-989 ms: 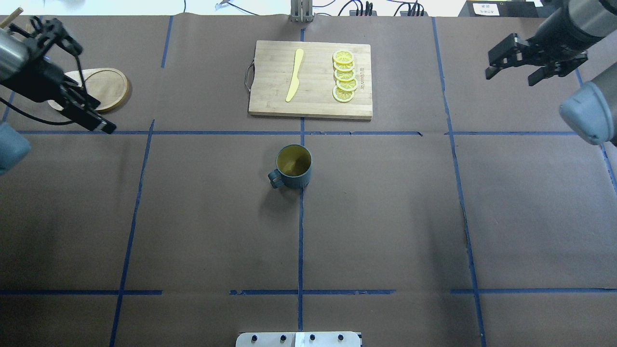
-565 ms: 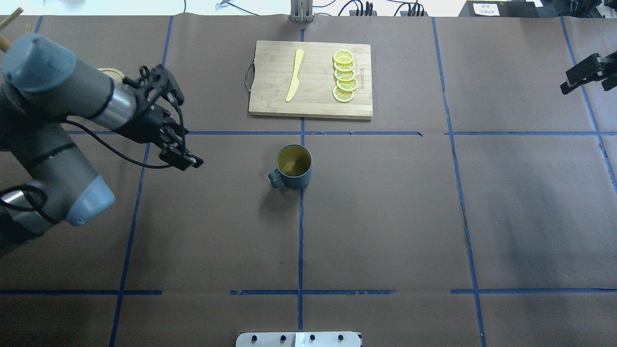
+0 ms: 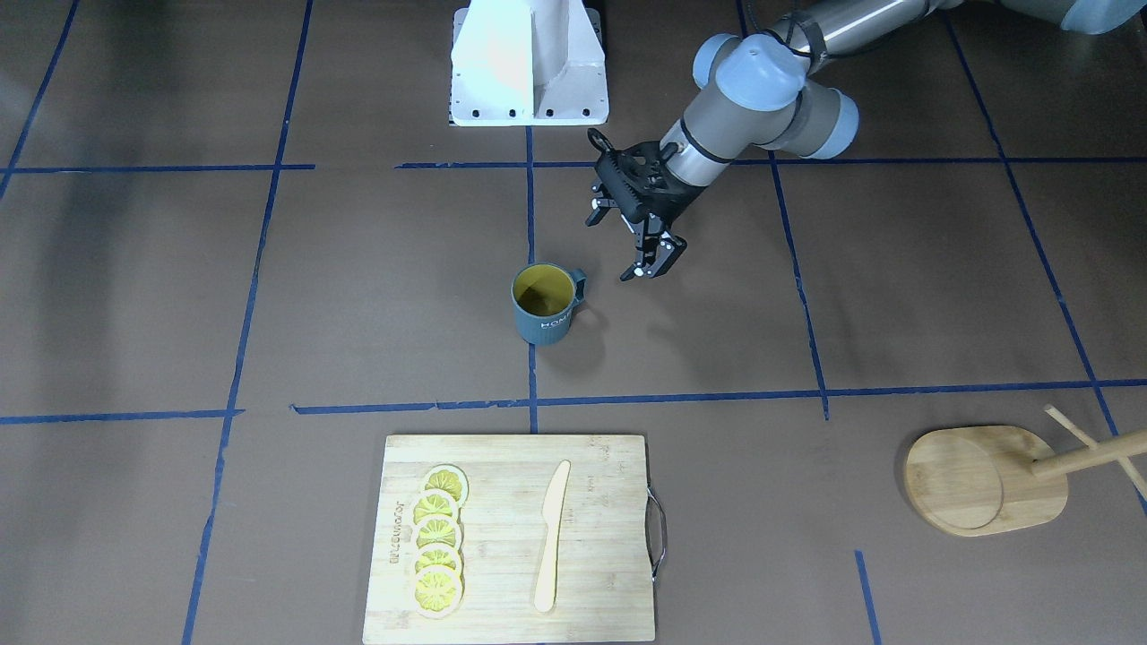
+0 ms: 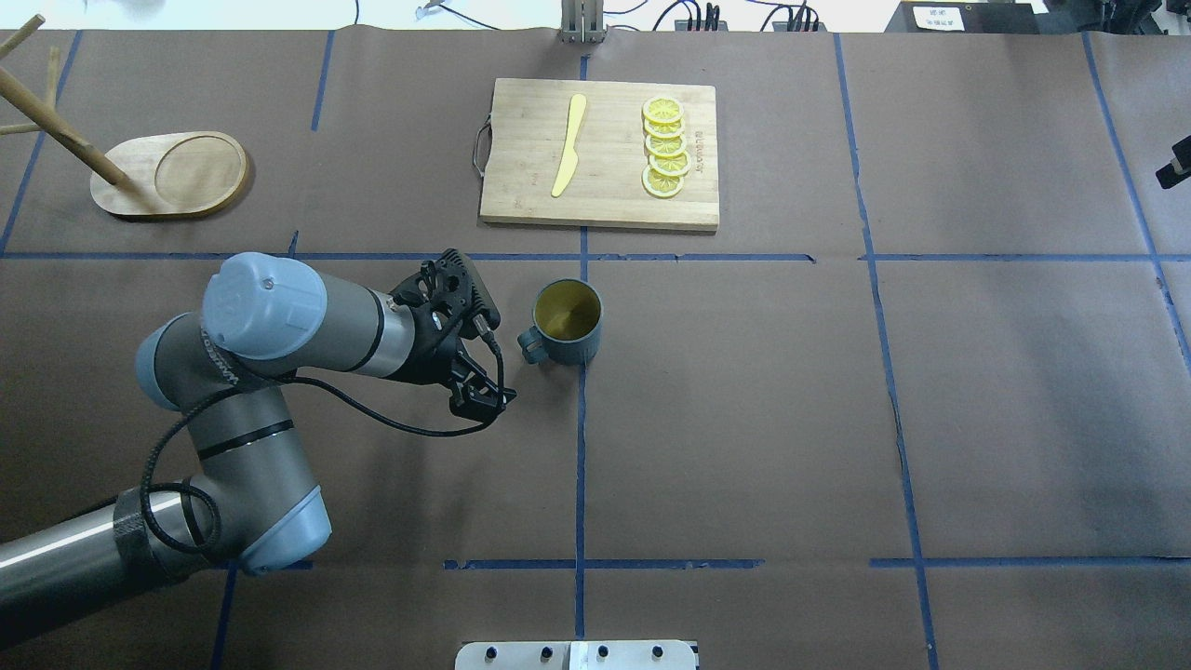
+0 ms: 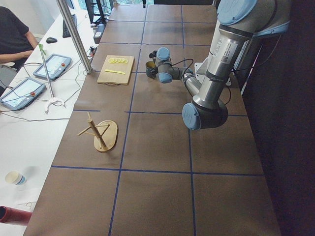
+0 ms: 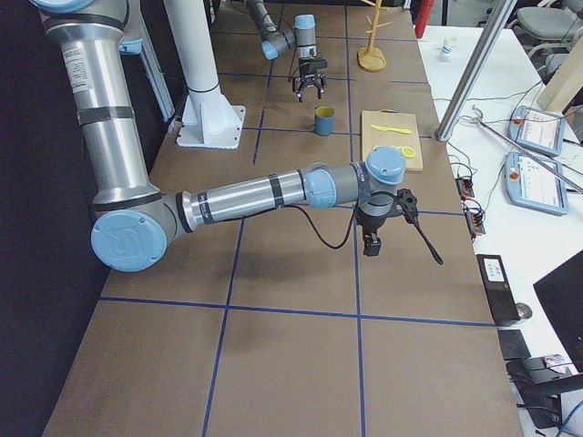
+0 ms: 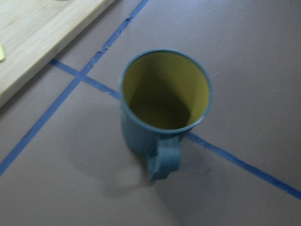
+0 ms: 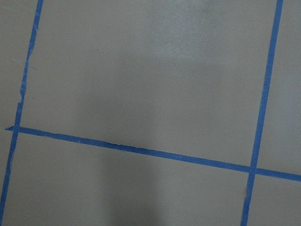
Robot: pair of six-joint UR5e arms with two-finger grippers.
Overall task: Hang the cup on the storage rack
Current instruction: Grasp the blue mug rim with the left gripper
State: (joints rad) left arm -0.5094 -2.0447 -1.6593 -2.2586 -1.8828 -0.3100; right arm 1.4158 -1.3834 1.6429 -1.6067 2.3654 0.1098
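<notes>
Brown paper tabletop (image 3: 896,296), taped in squares. My left pincer (image 3: 656,262) hangs spread and empty, tips down, just beside the small teal-grey mug with yellow inside (image 3: 544,309). The mug stands upright (handle (image 3: 579,285) towards my left). The light bamboo peg rack (image 3: 950,484) stands well apart, further left.

L: the left arm is bending at the elbow and angling forward and inward, with the wrist tilting down. The left gripper (image 3: 627,242) is hovering low with both fingers standing apart, gripping nothing.

R: the right arm is lying stretched out to its own side, forearm near level. The right gripper (image 6: 371,238) is pointing downward; fingers spread wide.
</notes>
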